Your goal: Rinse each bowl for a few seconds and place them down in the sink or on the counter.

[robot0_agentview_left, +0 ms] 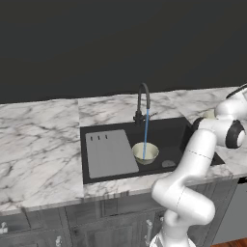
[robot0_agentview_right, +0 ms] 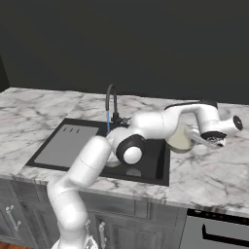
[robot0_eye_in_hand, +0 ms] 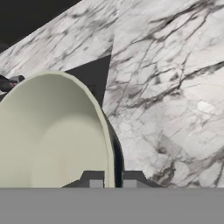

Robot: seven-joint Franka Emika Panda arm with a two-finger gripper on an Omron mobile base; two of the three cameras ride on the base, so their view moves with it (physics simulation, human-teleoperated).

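One beige-olive bowl (robot0_agentview_left: 144, 153) stands in the black sink (robot0_agentview_left: 106, 132) right under the faucet (robot0_agentview_left: 143, 101), and a blue stream of water falls into it. The second bowl (robot0_agentview_right: 179, 139) is over the white marble counter (robot0_agentview_right: 214, 170) just right of the basin. My gripper (robot0_agentview_right: 192, 137) is shut on its rim. In the hand view this bowl (robot0_eye_in_hand: 48, 135) looms at the left, its edge pinched between the two fingertips (robot0_eye_in_hand: 94, 180) of the gripper (robot0_eye_in_hand: 111, 180). Whether it rests on the counter or hangs just above it I cannot tell.
The grey ribbed drainboard (robot0_agentview_left: 110, 153) covers the left half of the basin. The round drain (robot0_agentview_left: 168, 163) lies right of the bowl in the sink. A dark wall rises behind the counter. Marble worktop stretches wide to the left (robot0_agentview_left: 38, 140) and right of the sink.
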